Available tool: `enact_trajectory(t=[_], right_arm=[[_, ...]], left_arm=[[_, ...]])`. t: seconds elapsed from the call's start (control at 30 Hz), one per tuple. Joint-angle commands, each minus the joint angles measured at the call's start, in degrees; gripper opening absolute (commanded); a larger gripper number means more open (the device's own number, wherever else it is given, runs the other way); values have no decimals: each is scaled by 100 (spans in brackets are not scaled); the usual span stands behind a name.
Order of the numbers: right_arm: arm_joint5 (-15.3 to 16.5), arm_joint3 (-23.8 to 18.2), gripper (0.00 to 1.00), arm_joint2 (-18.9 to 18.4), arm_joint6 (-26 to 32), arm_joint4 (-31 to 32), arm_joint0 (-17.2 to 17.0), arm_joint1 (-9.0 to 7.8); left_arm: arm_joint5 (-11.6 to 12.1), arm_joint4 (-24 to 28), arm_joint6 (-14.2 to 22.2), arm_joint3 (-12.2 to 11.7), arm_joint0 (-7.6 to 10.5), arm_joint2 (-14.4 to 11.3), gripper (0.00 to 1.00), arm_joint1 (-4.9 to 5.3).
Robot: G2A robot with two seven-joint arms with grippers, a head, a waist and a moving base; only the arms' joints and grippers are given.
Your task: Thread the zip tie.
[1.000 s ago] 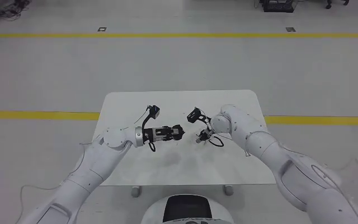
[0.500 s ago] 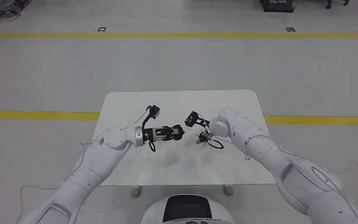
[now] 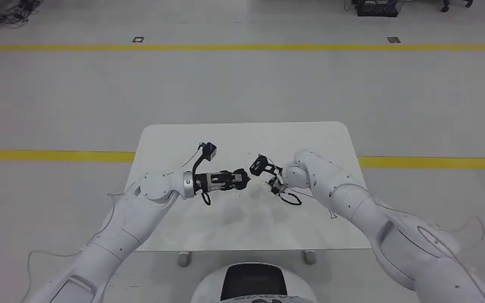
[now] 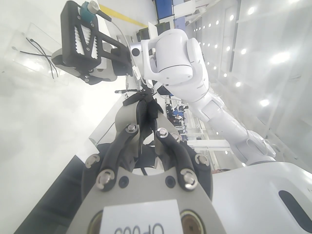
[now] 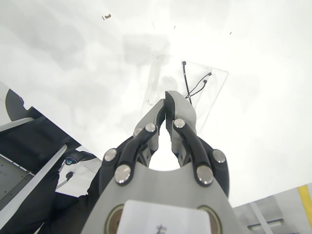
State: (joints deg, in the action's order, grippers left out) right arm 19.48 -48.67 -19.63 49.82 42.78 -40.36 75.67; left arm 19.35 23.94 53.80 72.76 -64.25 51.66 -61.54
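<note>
Black plastic makes up the zip tie [image 4: 137, 98], and it sits pinched in the left claw [image 4: 145, 114], whose two fingers are squeezed tight on it. The tie runs up between those fingers, along their length, and a short dark end pokes out past the tips. That end looks bent or bunched, and I cannot tell which part is the head and which is the tail. Ahead of it and a little to one side, near but not touching, is the right claw [image 3: 271, 184]. Its fingers are pressed together, and I cannot see anything between them. From above, both claws hang over the middle of the tabletop [image 3: 311, 136] with a small gap between their tips. So the loose end points out from the left claw toward the right claw, and the right claw is the closest thing to it. I think the next move needs the two claws to line up, so the thin end can meet the little hole. The right claw points down at the tabletop, where a clear tray [image 5: 215, 83] lies flat with a few spare ties [image 5: 185, 79] in it.
</note>
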Motion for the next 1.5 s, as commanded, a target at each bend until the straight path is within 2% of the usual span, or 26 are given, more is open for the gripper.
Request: enact_trajectory(t=[0.0,0.4,0.57,0.77,1.37,1.4,1.47], right_arm=[[0,72,0,84,-45,-17,26,34],[0,551,0,558,44,-320,228,313],[0,620,0,747,118,-461,297,378],[0,611,0,989,229,-676,373,407],[0,171,0,989,792,-922,283,330],[0,175,4,989,788,-921,287,324],[0,219,44,989,689,-861,304,315]], left_arm=[[0,0,0,0,0,0,0,0],[0,0,0,0,0,0,0,0],[0,0,0,0,0,0,0,0],[0,0,0,0,0,0,0,0],[0,0,0,0,0,0,0,0],[0,0,0,0,0,0,0,0],[0,0,0,0,0,0,0,0]])
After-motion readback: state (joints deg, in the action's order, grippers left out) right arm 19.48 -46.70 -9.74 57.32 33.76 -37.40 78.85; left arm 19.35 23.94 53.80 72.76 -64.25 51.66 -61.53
